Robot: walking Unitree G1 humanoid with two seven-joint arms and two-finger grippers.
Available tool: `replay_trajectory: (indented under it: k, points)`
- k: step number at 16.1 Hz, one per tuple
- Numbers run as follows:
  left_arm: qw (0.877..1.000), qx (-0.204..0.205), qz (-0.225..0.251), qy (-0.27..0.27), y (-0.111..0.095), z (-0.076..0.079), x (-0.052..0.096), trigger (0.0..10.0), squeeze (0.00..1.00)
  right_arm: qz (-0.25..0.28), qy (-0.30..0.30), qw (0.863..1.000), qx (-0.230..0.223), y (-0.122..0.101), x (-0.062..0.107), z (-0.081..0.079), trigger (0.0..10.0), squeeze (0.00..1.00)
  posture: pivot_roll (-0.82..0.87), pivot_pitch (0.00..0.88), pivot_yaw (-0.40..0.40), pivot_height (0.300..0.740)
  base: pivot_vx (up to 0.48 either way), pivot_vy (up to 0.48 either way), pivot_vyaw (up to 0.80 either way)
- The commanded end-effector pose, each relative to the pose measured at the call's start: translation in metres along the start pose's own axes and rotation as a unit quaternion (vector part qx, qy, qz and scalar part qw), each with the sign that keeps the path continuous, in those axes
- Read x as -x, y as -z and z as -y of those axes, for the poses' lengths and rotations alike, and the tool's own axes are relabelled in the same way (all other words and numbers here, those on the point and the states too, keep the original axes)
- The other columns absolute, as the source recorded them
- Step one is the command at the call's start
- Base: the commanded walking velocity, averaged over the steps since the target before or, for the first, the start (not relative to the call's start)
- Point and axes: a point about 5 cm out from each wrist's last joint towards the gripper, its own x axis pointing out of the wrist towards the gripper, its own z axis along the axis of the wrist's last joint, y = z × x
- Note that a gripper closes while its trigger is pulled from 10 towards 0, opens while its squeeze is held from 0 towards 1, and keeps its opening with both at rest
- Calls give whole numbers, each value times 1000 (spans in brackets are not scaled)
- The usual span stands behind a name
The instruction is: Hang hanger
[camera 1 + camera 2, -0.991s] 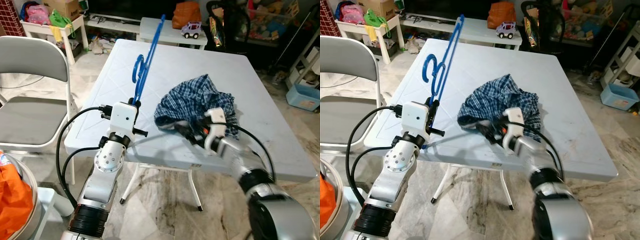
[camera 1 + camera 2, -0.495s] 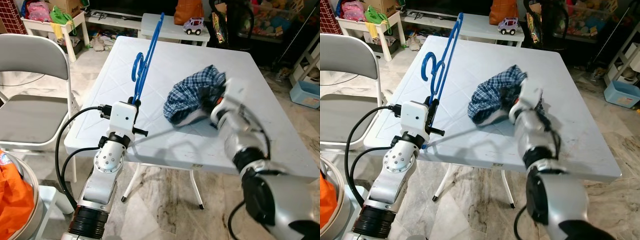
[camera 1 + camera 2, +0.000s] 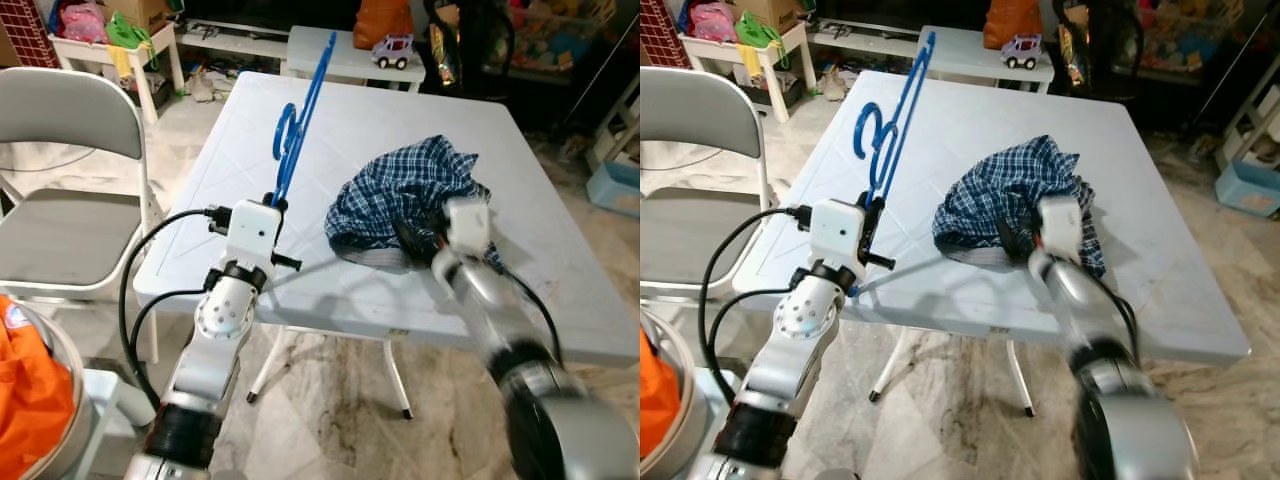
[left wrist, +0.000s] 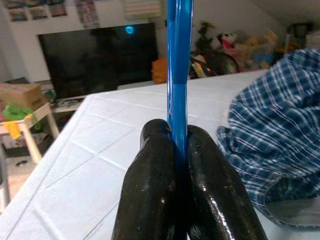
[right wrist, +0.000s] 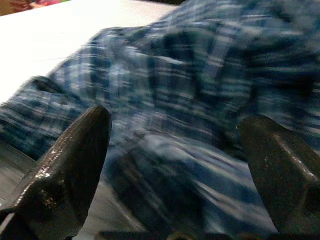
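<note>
Clamping blue hanger [image 4: 179,60] in left tool [image 4: 181,145] | right tool [image 5: 180,150] spread wide at plaid shirt [image 3: 405,190]

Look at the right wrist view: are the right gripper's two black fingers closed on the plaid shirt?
No. The right gripper has its fingers spread wide apart, with the plaid shirt lying beyond them, ungripped.

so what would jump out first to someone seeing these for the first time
Probably the blue hanger, held upright over the white table's near left edge, pinched in the left end effector. Next, the crumpled blue plaid shirt mid-table, with the right end effector open right against its near side.
</note>
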Motion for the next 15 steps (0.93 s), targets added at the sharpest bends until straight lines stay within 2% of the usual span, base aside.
replay_trajectory:
  k: [1, 2, 3, 4, 5, 6, 9, 10, 12, 13, 14, 15]
  points:
    - [996, 6, -88, 33, 41, 12, 9, 10000, 0, 63, 11, 997, 36, -22, 10, 15, 10000, 0, 205, 40, -87, 740, 0, 0, 0]
    - [995, 3, -86, 46, 42, 15, 9, 10000, 0, 75, 22, 996, 41, -22, 18, 18, 10000, 0, 187, 34, -79, 740, 0, 0, 0]
    - [994, 1, -79, 74, 43, 23, 9, 10000, 0, 95, 36, 993, 54, -20, 37, 17, 10000, 0, 148, 23, -58, 740, 0, 0, 0]
    - [993, -2, -77, 87, 43, 27, 8, 10000, 0, 106, 40, 991, 64, -20, 49, 15, 10000, 0, 126, 18, -45, 740, 0, 0, 0]
    - [993, -3, -77, 91, 44, 29, 7, 10000, 0, 109, 40, 991, 65, -21, 53, 15, 10000, 0, 107, 15, -34, 740, 0, 0, 0]
    - [992, -5, -74, 100, 44, 31, 5, 10000, 0, 116, 61, 988, 76, -20, 72, 11, 10000, 0, 85, 10, -24, 740, 0, 0, 0]
    - [992, -21, -60, 105, 44, 28, 2, 10000, 0, 111, 91, 987, 69, -13, 108, -8, 10000, 0, 70, 0, -26, 740, 0, 0, 0]
    - [995, -3, -59, 83, 38, 20, -4, 10000, 0, 86, 97, 990, 52, 3, 117, -16, 10000, 0, 82, 0, -46, 740, 0, 0, 0]
    - [996, -5, -60, 66, 32, 13, -9, 10000, 0, 72, 116, 990, 44, 11, 121, -17, 10000, 0, 110, 0, -56, 740, 0, 0, 0]
    - [997, 11, -56, 44, 19, 3, -16, 10000, 0, 69, 118, 990, 41, 11, 122, -21, 10000, 0, 135, 0, -68, 740, 0, 0, 0]
    - [999, 13, -17, 30, -3, -8, -21, 10000, 0, 66, 127, 989, 34, 13, 118, -25, 10000, 0, 153, 0, -84, 740, 0, 0, 0]
    - [1000, 12, -6, 26, -9, -11, -21, 10000, 0, 64, 128, 989, 36, 13, 116, -27, 10000, 0, 158, 0, -84, 740, 0, 0, 0]
